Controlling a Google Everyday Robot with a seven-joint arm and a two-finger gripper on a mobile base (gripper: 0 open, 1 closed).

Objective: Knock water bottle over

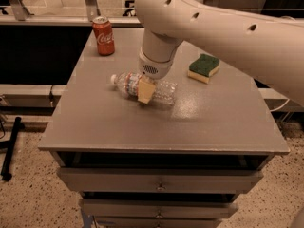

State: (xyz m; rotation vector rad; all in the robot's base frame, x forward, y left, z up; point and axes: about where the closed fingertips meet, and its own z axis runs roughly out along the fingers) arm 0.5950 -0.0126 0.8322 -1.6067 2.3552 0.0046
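Claw (pixel 143 90) at frame centre, set down over the middle of water bottle (pixel 163 92); clamped or loose: cannot tell. Bottle flat on table (pixel 118 127), directly under claw. Long axis runs left-right, white cap pointing left. Judgement: bottle already down; coming move needs clean lift straight up. Soda can (pixel 103 36) upper left, well apart.

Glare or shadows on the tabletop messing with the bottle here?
Camera view: warm, dim light; soft sheen on the table beside the bottle; bottle outline is readable; gripper over its middle casts only a faint shadow.
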